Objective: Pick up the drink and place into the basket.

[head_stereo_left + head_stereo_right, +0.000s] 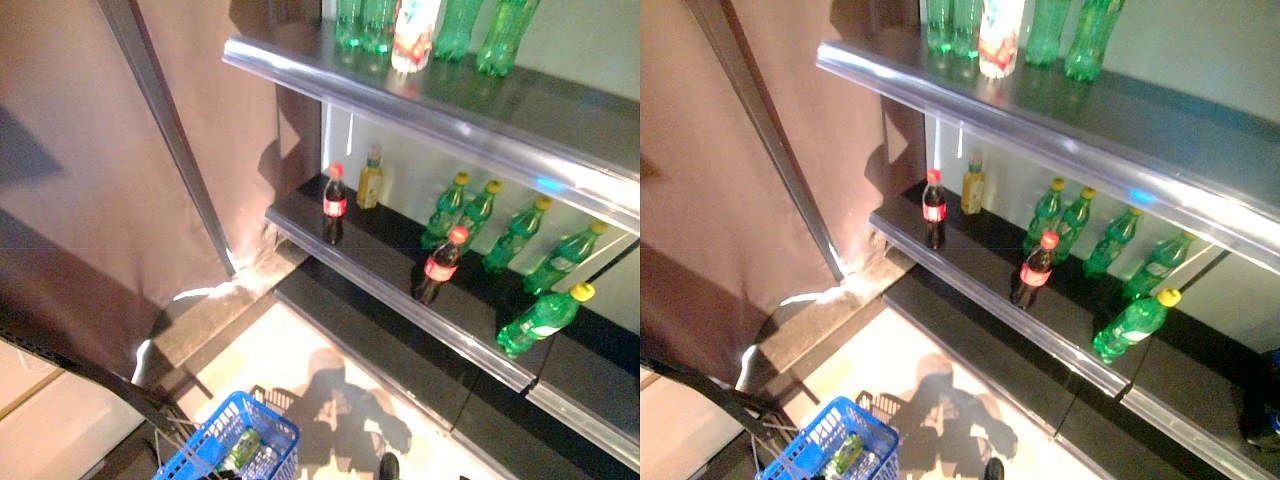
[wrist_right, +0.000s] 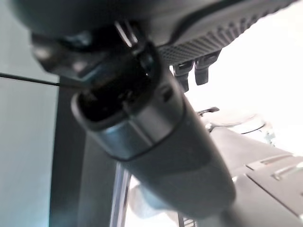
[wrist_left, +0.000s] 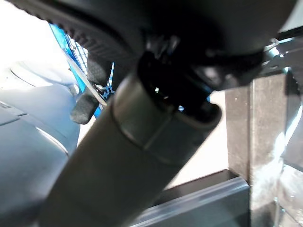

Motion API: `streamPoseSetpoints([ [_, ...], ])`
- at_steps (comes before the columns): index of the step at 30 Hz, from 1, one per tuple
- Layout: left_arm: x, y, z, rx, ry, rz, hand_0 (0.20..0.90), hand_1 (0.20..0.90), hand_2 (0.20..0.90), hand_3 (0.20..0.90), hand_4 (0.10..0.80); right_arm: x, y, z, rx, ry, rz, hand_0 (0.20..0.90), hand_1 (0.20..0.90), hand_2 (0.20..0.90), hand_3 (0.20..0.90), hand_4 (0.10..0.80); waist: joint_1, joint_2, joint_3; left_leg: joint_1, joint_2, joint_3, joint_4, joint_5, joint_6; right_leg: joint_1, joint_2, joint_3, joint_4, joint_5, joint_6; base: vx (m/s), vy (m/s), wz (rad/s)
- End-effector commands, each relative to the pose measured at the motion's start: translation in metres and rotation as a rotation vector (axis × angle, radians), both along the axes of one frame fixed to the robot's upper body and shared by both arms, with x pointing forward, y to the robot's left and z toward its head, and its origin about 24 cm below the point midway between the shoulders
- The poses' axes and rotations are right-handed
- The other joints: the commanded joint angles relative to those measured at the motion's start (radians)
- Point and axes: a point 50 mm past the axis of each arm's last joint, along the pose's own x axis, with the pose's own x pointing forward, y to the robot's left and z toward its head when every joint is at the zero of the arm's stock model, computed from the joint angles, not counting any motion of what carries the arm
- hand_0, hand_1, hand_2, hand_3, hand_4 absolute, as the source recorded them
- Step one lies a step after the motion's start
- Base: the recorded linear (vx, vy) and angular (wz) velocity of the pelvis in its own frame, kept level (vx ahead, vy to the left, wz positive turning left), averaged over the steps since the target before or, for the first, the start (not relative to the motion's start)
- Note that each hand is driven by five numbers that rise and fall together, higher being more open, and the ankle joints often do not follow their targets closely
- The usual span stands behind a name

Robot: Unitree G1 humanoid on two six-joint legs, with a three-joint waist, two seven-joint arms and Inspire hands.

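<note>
The blue basket (image 1: pixel 235 440) hangs low at the left, above the floor, with a green bottle (image 1: pixel 243 447) inside. In the left wrist view my left hand (image 3: pixel 87 106) is curled round the thin wire handle (image 3: pixel 92 92), with blue mesh (image 3: pixel 71 45) behind it. Two cola bottles with red caps (image 1: pixel 335 205) (image 1: pixel 440 265) stand at the front of the middle shelf (image 1: pixel 380 275). Green bottles with yellow caps (image 1: pixel 447 210) stand behind them, and one (image 1: pixel 540 320) stands at the front right. My right hand (image 2: pixel 213 33) hangs away from the shelves, its fingers (image 2: pixel 201 71) relaxed and empty.
A small yellow bottle (image 1: pixel 370 180) stands at the back left of the middle shelf. The top shelf (image 1: pixel 420 100) holds green bottles (image 1: pixel 505 35) and a white and red drink (image 1: pixel 415 35). A brown curtain (image 1: pixel 90 150) and a metal post (image 1: pixel 170 140) stand at the left.
</note>
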Motion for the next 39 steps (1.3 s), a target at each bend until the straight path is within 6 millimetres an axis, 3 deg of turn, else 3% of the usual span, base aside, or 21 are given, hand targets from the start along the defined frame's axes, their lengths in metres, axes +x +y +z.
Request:
streamPoseSetpoints([
  [1, 0.092, -0.010, 0.028, -0.016, -0.362, -0.059, 0.300, 0.300, 0.300, 0.200, 0.100, 0.042, -0.018, 0.013, -0.062, -0.083, 0.003, 0.900, 0.900, 0.900, 0.900, 0.800, -0.011, 0.014, 0.097, -0.083, 0.019, 0.060, -0.004, 0.030, 0.018, -0.011, -0.027, 0.022, 0.014, -0.032, 0.039, -0.179, 0.016, 0.01],
  [5, 0.109, -0.013, 0.036, -0.020, -0.427, -0.050, 0.300, 0.300, 0.300, 0.200, 0.100, 0.061, -0.023, 0.020, -0.075, -0.122, 0.019, 0.900, 0.900, 0.900, 0.900, 0.800, -0.010, 0.026, 0.146, -0.134, 0.019, 0.062, -0.004, 0.055, 0.019, -0.070, -0.034, 0.020, 0.041, -0.033, 0.033, -0.157, 0.011, 0.00],
  [6, 0.122, -0.014, 0.042, -0.016, -0.465, -0.054, 0.300, 0.300, 0.300, 0.200, 0.100, 0.071, -0.025, 0.024, -0.081, -0.145, 0.021, 0.900, 0.900, 0.900, 0.900, 0.800, -0.008, 0.025, 0.180, -0.183, 0.020, 0.060, 0.046, 0.061, 0.017, -0.112, -0.043, 0.021, 0.092, -0.048, 0.027, -0.228, -0.033, 0.03],
  [8, 0.127, -0.014, 0.045, -0.015, -0.484, -0.054, 0.300, 0.300, 0.300, 0.200, 0.100, 0.075, -0.026, 0.025, -0.083, -0.159, 0.021, 0.900, 0.900, 0.900, 0.900, 0.800, -0.007, 0.023, 0.201, -0.217, 0.021, 0.049, 0.090, 0.056, 0.015, -0.138, -0.049, 0.022, 0.119, -0.050, 0.024, -0.214, -0.052, 0.10],
  [9, 0.142, -0.012, 0.055, -0.010, -0.531, -0.038, 0.300, 0.300, 0.300, 0.200, 0.100, 0.086, -0.029, 0.031, -0.086, -0.200, 0.022, 0.900, 0.900, 0.900, 0.900, 0.800, -0.013, 0.013, 0.252, -0.341, 0.027, 0.000, 0.269, 0.018, 0.008, -0.234, -0.065, 0.031, 0.232, -0.073, 0.008, -0.231, -0.066, 0.21],
  [14, 0.153, -0.007, 0.065, -0.004, -0.582, -0.035, 0.300, 0.300, 0.300, 0.200, 0.100, 0.104, -0.036, 0.043, -0.111, -0.305, 0.010, 0.900, 0.900, 0.900, 0.900, 0.800, -0.018, 0.005, 0.295, -0.477, 0.046, -0.039, 0.453, -0.049, 0.003, -0.370, -0.080, 0.050, 0.404, -0.137, -0.003, -0.152, -0.034, -0.02],
  [22, 0.151, -0.007, 0.065, -0.011, -0.582, -0.051, 0.300, 0.300, 0.300, 0.200, 0.100, 0.137, -0.036, 0.066, -0.110, -0.585, -0.054, 0.900, 0.900, 0.900, 0.900, 0.800, -0.004, 0.002, 0.303, -0.527, 0.045, -0.077, 0.539, -0.096, 0.014, -0.434, -0.068, 0.074, 0.533, -0.194, -0.005, 0.012, -0.045, -0.05],
  [26, 0.150, -0.009, 0.065, -0.006, -0.584, -0.060, 0.300, 0.300, 0.300, 0.200, 0.100, 0.172, -0.020, 0.093, -0.088, -0.800, -0.006, 0.900, 0.900, 0.900, 0.900, 0.800, -0.007, -0.002, 0.306, -0.515, 0.034, -0.083, 0.520, -0.087, 0.021, -0.433, -0.059, 0.070, 0.530, -0.189, -0.006, 0.012, -0.029, 0.02],
  [32, 0.143, -0.008, 0.062, -0.003, -0.577, -0.066, 0.300, 0.300, 0.300, 0.200, 0.100, 0.190, -0.002, 0.120, -0.082, -0.986, 0.075, 0.900, 0.900, 0.900, 0.900, 0.800, -0.013, -0.007, 0.310, -0.494, 0.022, -0.086, 0.507, -0.084, 0.028, -0.413, -0.058, 0.065, 0.512, -0.181, -0.003, 0.012, -0.009, 0.02],
  [39, 0.136, -0.010, 0.061, -0.004, -0.566, -0.065, 0.300, 0.300, 0.300, 0.200, 0.100, 0.208, 0.028, 0.173, -0.127, -1.234, 0.237, 0.900, 0.900, 0.900, 0.900, 0.800, -0.022, -0.013, 0.318, -0.468, 0.012, -0.090, 0.487, -0.074, 0.033, -0.375, -0.061, 0.057, 0.477, -0.170, -0.001, 0.012, -0.010, 0.06],
])
